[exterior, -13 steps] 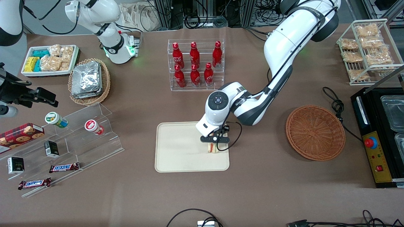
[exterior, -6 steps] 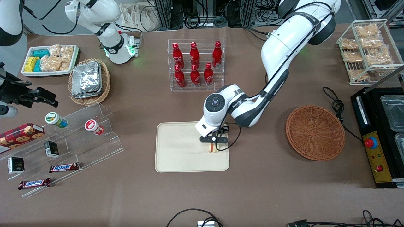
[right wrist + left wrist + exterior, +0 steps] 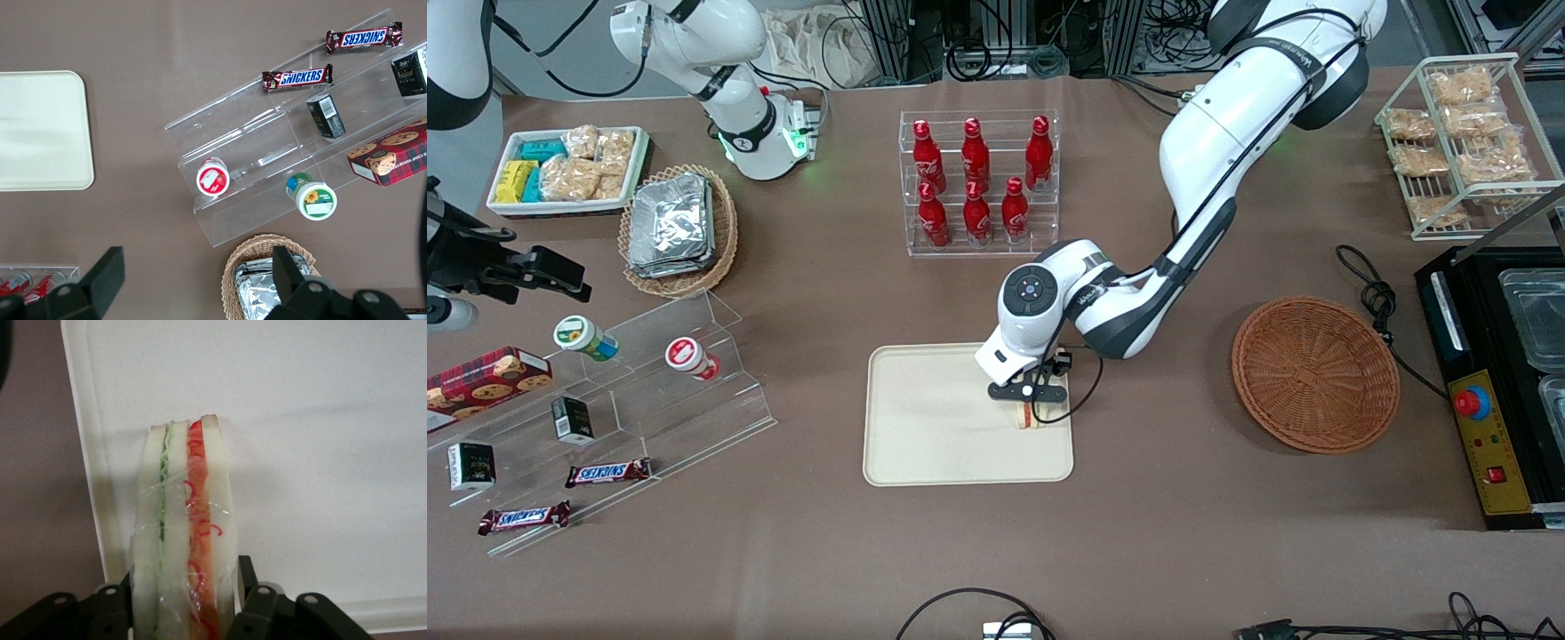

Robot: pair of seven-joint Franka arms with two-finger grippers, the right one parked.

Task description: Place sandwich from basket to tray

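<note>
Slightly lower than before, the gripper (image 3: 1030,404) stays clamped on the sandwich (image 3: 183,540) over the tray's (image 3: 925,444) four-o'clock corner; soft, light, film-wrapped, best squeezed gently across its flat bread faces.

Brown-covered table (image 3: 800,551) carries the following directly on its surface. Cream tray (image 3: 925,444) near the centre, toward the front-camera edge. Reddish-brown basket (image 3: 1314,373) well apart from the tray, toward the working arm's end. Clear rack of red bottles (image 3: 978,182) farther from the camera than the tray. Wire rack of bagged snacks (image 3: 1463,142) at the working arm's corner. Toward the parked arm's end: white bin of snack packs (image 3: 565,171), tan basket of foil packets (image 3: 679,229), clear stepped display stand (image 3: 618,404). The gripper (image 3: 1029,407) is low over the tray's edge nearest the basket.
</note>
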